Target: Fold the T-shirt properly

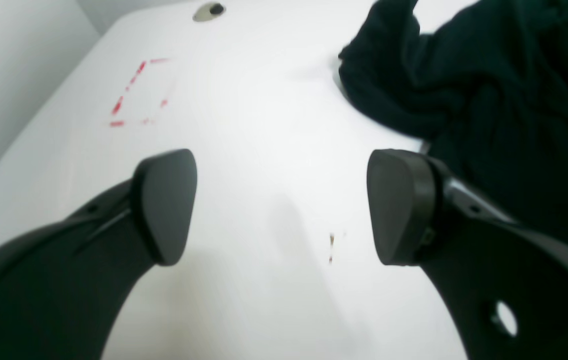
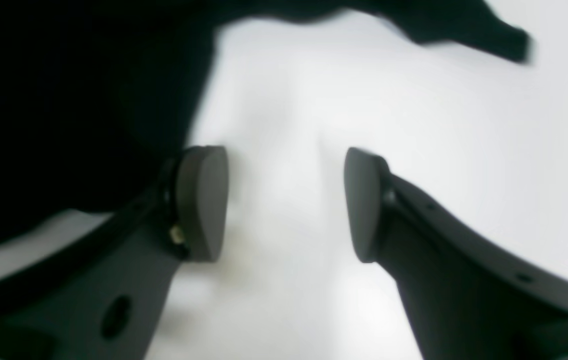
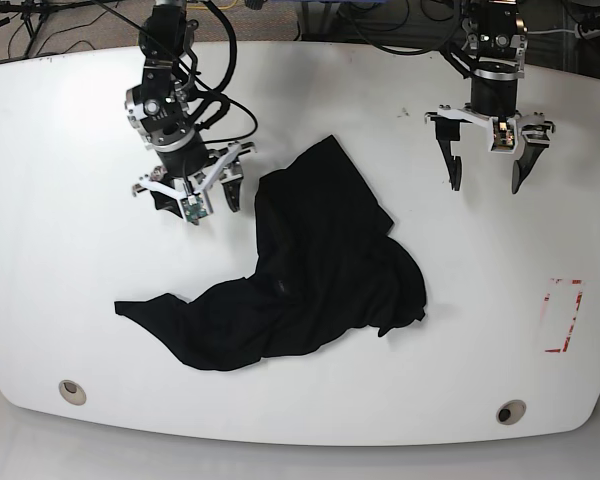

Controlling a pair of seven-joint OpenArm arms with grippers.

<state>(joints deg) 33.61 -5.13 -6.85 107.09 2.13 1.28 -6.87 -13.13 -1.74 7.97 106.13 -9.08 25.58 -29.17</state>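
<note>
The T-shirt (image 3: 310, 270) is plain black. It lies on a white table (image 3: 60, 200), where a red outline (image 3: 563, 316) is marked.

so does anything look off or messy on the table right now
The T-shirt lies crumpled mid-table, bunched and twisted with one part trailing sideways, not spread flat. Smeared red marks stain the table near one edge. Neither tool holds it.
</note>
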